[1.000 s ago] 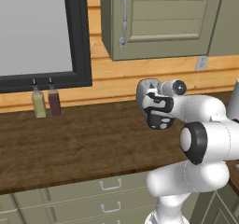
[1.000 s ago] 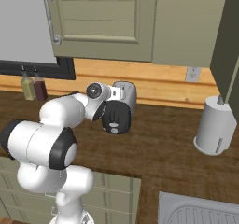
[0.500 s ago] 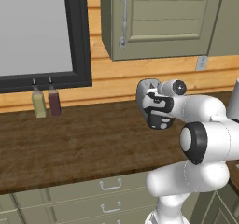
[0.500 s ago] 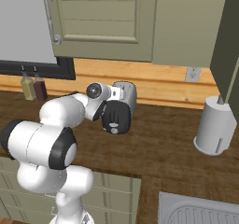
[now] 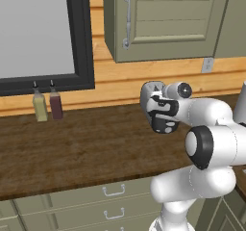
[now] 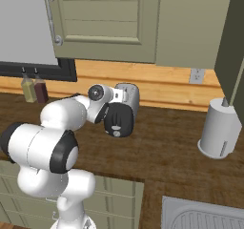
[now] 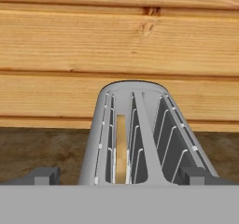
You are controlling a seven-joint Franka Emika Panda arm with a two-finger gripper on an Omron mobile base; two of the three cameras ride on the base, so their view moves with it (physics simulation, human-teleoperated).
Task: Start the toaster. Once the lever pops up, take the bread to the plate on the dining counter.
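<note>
The toaster [image 7: 140, 125] is a light-grey box with two top slots, standing on the wood counter against the plank wall. It also shows as a toaster [image 6: 129, 95] and toaster [image 5: 150, 91] just behind my hand. The bread [image 7: 121, 143], a pale tan slice, stands down in the left slot. My gripper [image 7: 119, 175] is open just over the toaster's near end, one fingertip on each side of it and nothing between them. The plate and the dining counter are out of view.
Two small bottles [image 5: 40, 106] [image 5: 56, 105] stand at the wall under a dark-framed panel. A paper-towel roll [image 6: 219, 130] stands to the right, with a sink [image 6: 200, 216] at the front right. A green wall cabinet [image 5: 158, 18] hangs above the toaster.
</note>
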